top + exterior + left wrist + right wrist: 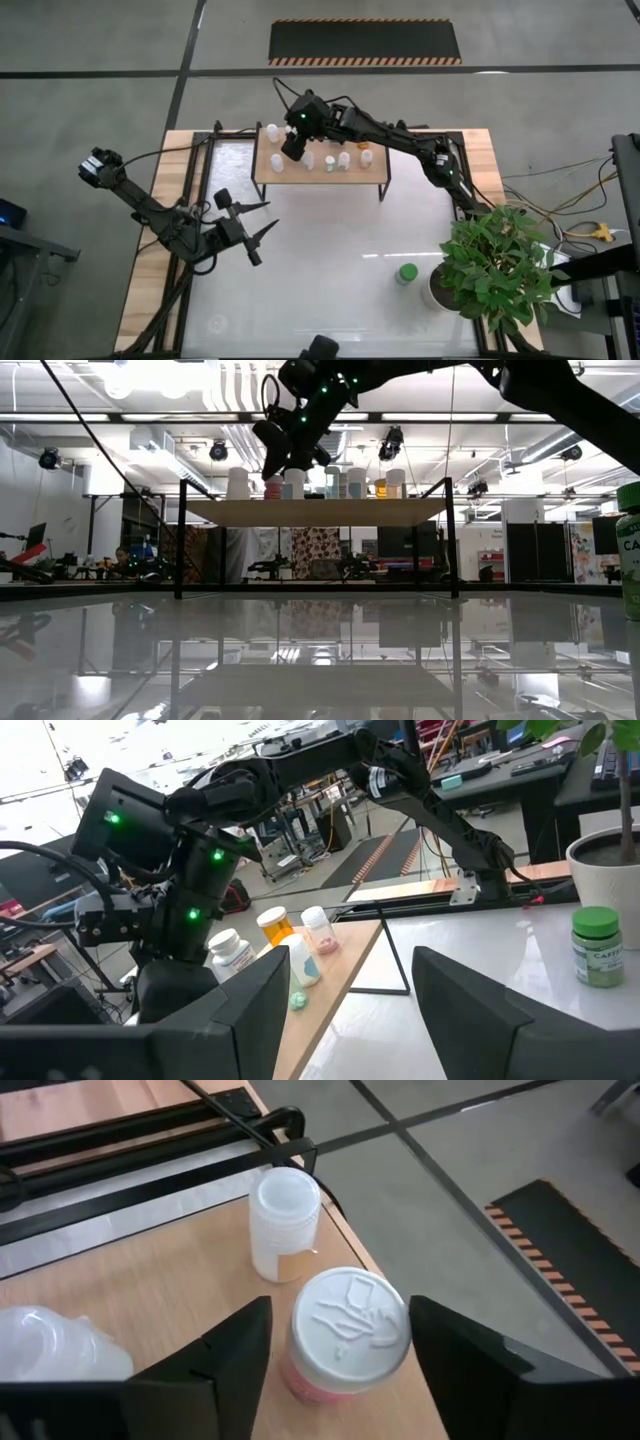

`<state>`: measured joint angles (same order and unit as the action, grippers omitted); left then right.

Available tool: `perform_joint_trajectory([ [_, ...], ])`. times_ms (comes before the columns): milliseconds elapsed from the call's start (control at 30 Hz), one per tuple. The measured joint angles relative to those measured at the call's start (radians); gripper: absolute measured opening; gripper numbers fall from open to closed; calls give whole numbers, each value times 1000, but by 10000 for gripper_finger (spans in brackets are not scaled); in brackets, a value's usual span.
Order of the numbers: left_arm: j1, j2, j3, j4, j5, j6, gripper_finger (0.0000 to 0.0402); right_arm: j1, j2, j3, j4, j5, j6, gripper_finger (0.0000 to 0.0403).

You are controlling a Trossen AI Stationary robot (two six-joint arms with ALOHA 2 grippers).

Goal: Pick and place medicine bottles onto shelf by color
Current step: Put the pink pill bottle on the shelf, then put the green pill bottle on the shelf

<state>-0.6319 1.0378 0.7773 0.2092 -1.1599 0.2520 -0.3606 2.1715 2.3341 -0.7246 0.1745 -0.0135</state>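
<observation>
The light-wood shelf stands at the table's far side with several small pale-capped bottles upright on it, among them an orange one. My right gripper hangs open over the shelf's left end. Its fingers stand on either side of a pink bottle with a white cap, which stands upright on the board. A white bottle stands just beyond it. A larger green bottle stands on the white tabletop near the plant. My left gripper waits open over the table's left part.
A potted green plant fills the table's near right corner, close to the green bottle. A clear bottle stands beside the right gripper on the shelf. The shelf's black legs stand on the glossy tabletop.
</observation>
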Motion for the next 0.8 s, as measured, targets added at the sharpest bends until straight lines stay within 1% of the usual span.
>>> perform_joint_trajectory([
  [133, 0, 0, 0, 0, 0, 0, 195, 0, -1, 0, -1, 0, 0, 245],
  [233, 0, 0, 0, 0, 0, 0, 195, 0, -19, 0, -10, 0, -2, 256],
  [333, 0, 1, 0, 0, 0, 0, 195, 6, -70, 10, -71, 1, 4, 262],
  [433, 0, 1, 0, 0, 0, 0, 195, 30, -154, 21, -164, -1, 21, 261],
  [500, 0, 1, 1, 0, 1, 0, 195, 53, -220, 21, -233, -43, 47, 257],
  [667, 0, 0, 1, 2, 1, 1, 195, 133, -348, 21, -437, -202, 157, 246],
  [800, 0, 1, 2, 27, 1, 21, 195, 228, -399, 19, -603, -228, 249, 245],
])
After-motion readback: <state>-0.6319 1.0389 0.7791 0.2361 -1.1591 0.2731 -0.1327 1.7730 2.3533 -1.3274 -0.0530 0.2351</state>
